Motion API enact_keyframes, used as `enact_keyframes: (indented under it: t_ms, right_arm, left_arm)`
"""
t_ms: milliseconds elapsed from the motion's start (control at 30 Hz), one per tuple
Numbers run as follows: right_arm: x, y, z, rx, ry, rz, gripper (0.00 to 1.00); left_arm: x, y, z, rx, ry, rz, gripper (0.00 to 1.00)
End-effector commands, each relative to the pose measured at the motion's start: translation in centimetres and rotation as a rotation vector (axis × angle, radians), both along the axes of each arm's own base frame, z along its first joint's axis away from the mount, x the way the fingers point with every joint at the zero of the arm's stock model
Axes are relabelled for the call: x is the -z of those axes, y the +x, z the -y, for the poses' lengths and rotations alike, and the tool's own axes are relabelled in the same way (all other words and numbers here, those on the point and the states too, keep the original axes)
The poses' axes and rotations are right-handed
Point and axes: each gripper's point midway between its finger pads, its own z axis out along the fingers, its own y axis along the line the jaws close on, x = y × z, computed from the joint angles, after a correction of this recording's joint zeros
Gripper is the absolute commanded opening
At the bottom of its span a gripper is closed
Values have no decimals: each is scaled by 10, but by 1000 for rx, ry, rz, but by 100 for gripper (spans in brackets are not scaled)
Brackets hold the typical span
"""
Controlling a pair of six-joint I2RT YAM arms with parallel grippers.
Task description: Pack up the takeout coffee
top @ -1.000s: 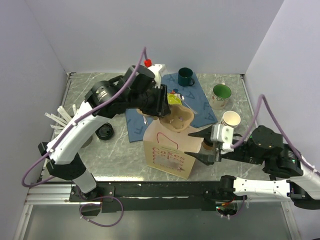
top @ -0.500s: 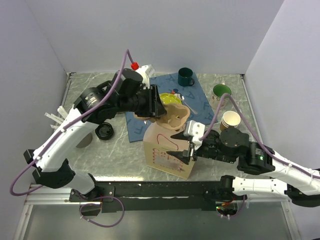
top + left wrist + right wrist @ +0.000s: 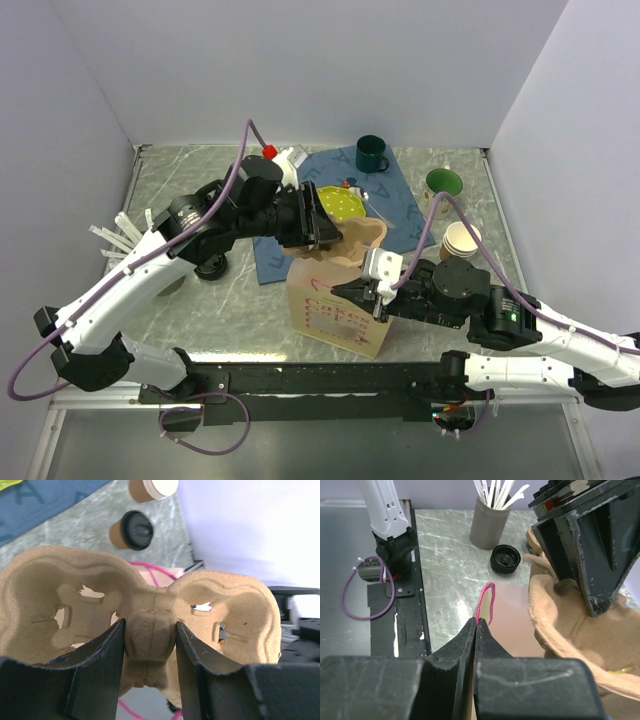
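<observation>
Left gripper [image 3: 150,630] is clamped on the middle rib of the cardboard cup tray [image 3: 225,615], holding it over the paper bag [image 3: 335,315]. Right gripper [image 3: 475,625] is closed tight, tips meeting at the bag's pink handle [image 3: 485,602]. The takeout coffee [image 3: 132,529] stands on the table [image 3: 230,300] beside the bag.

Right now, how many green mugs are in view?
2: a dark green mug on the blue cloth, a lighter green mug right of it. More may be hidden.

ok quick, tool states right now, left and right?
left tool: closed on the cup carrier, gripping its centre ridge.
right tool: closed, apparently pinching the paper bag rim at its pink handle.
</observation>
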Motion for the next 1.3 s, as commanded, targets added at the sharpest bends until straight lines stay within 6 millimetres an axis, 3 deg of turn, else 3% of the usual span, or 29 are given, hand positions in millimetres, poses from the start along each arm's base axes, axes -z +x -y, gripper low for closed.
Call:
enact_keyframes:
  t_ms: [0,133,433,800,1133,1267]
  right_arm:
    - [-11,4,-3,25,46,42,0]
    - [-12,2,-4,19,53,45,0]
    - [-9,1,-4,23,39,60,0]
    - [-10,-1,-2,28,37,70,0]
    - [-6,-2,-3,29,26,71,0]
    - [-7,-2,-3,35,31,69,0]
  left_arm:
    - [-43,-5,7,-5,-169,19,25]
    - [-47,-5,4,-31,-185,4,26]
    - [-27,-14,1,-55,-233,-81,25]
    - [-33,-18,3,-48,-319,-92,25]
    - [-17,-23,1,-38,-341,-89,24]
    - [-25,-25,3,-19,-379,-82,24]
